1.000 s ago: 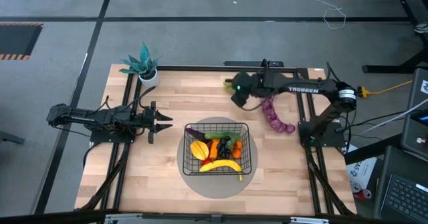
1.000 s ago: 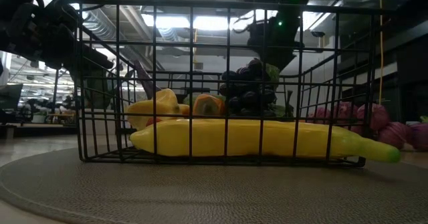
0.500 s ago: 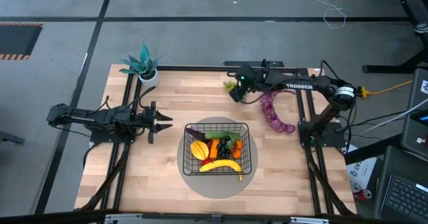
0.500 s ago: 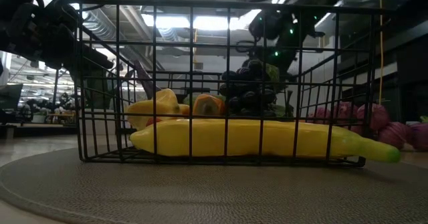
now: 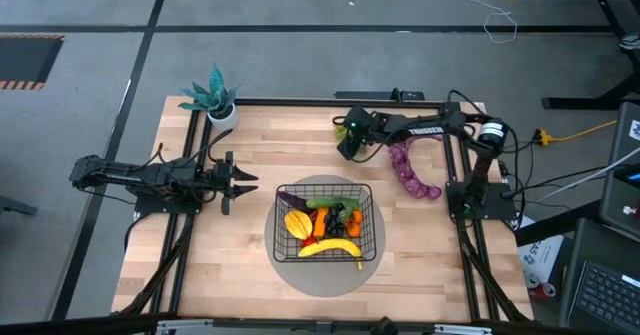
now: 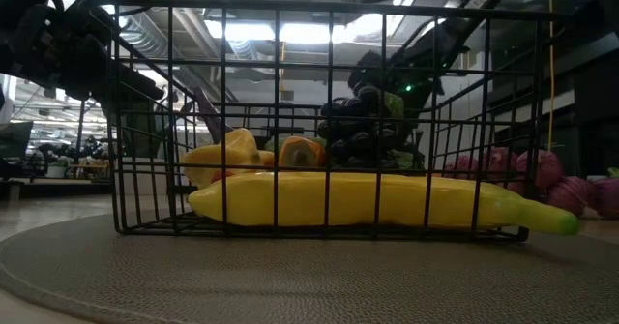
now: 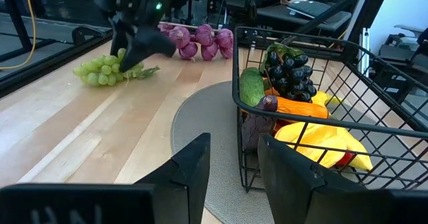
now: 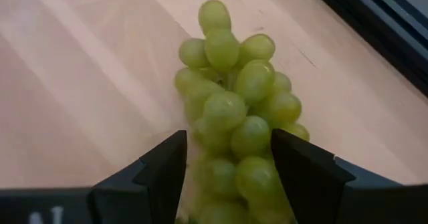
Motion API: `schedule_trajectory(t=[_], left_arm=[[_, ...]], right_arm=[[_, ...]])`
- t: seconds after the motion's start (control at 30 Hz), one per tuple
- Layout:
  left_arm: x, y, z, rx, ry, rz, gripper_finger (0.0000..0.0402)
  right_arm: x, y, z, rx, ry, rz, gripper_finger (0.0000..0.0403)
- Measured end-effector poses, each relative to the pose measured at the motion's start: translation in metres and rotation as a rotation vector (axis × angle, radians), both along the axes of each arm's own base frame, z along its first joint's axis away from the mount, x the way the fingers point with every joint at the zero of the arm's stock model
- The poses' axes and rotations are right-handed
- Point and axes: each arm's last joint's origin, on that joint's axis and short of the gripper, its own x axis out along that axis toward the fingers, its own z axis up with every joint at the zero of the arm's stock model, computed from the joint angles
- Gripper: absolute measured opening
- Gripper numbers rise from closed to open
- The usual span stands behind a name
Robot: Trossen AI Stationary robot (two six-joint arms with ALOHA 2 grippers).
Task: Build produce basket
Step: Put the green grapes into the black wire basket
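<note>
Right gripper [image 5: 347, 143] hovers over the far table edge in the high view, well apart from the black wire-mesh basket [image 5: 283, 197] on its round grey mat [image 5: 290, 266]; the left gripper [image 5: 238, 182] waits beside it, fingers apart. From the left wrist, a bunch of pale green toy grapes [image 7: 105, 70] lies on the wood. The right wrist view shows those fingers spread astride the grapes, not yet pinching. Closing looks next, then carrying them over.

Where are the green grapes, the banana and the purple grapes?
green grapes [image 8: 234, 110]: right wrist view, on a grape in the middle of the bunch.
banana [image 6: 358, 200]: low view, on its yellow middle.
purple grapes [image 5: 410, 175]: high view, on the middle of the string.
</note>
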Motion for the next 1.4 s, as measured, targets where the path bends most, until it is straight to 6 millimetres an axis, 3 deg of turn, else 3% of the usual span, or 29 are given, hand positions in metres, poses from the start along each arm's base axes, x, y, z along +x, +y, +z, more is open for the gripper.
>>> schedule_trajectory(t=[0.23, 0.9, 1.13, 1.4], left_arm=[[0.000, 0.000, 0.000, 0.000, 0.000, 0.000, 0.0121], [0.000, 0.000, 0.000, 0.000, 0.000, 0.000, 0.0121], [0.000, 0.000, 0.000, 0.000, 0.000, 0.000, 0.0121], [0.000, 0.000, 0.000, 0.000, 0.000, 0.000, 0.0121]], right_arm=[[0.002, -0.003, -0.023, 0.028, 0.067, -0.037, 0.0220], [0.001, 0.005, -0.027, 0.078, 0.088, -0.035, 0.0220], [0.004, 0.013, -0.028, 0.039, 0.144, 0.070, 0.0220], [0.004, 0.014, -0.029, 0.017, 0.148, 0.030, 0.0209]])
